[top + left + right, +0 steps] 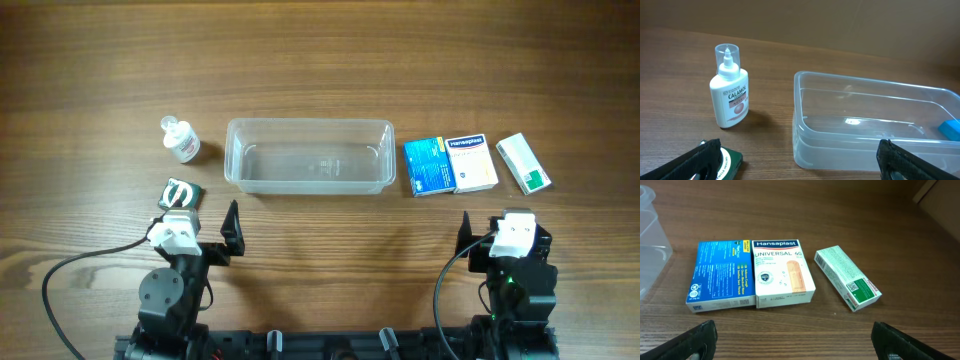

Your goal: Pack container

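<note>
With your right gripper (794,332) open and empty, straddle the separate green-and-white box (847,278) across its narrow width for the container (308,160).

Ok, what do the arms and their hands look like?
Left arm and right arm are both black, each with a white block at the wrist and a black cable looping off. The left hand and right hand have black fingers. A small green light glows on the right arm.

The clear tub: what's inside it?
Nothing. The container is empty; only the wooden table shows through its clear bottom. The blue box seen through its wall in the left wrist view lies outside. Nothing covers its floor.
</note>
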